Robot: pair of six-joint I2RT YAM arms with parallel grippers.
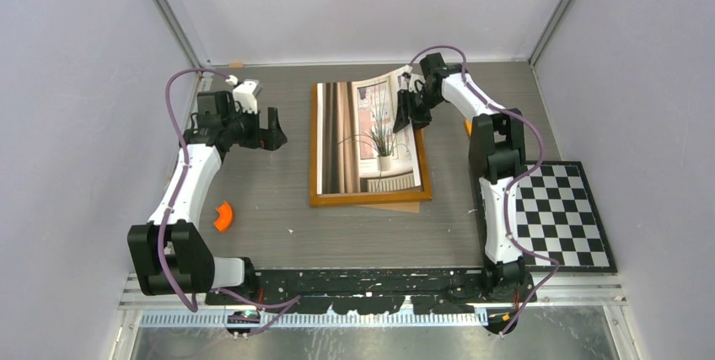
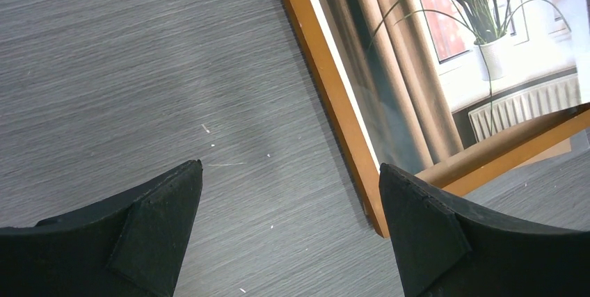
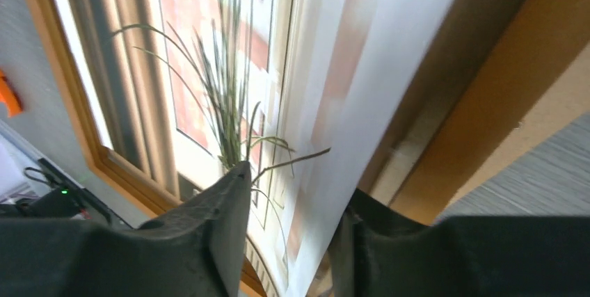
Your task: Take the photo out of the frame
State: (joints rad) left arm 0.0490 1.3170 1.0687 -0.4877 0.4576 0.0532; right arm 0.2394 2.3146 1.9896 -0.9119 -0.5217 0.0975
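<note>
Grey table [image 1: 337, 238], photo [image 1: 371, 137] curled off orange frame [image 1: 371, 199], right jaws parted around it, left jaws spread.

The right gripper [image 1: 406, 115] hides the photo's [image 1: 371, 137] lifted corner at the frame's [image 1: 314, 149] far right, a brown board [image 1: 396, 206] shows only a strip below the frame's near edge, and an orange bit [image 1: 468, 128] right of the frame sits mostly behind the right arm [image 1: 493, 145].
</note>
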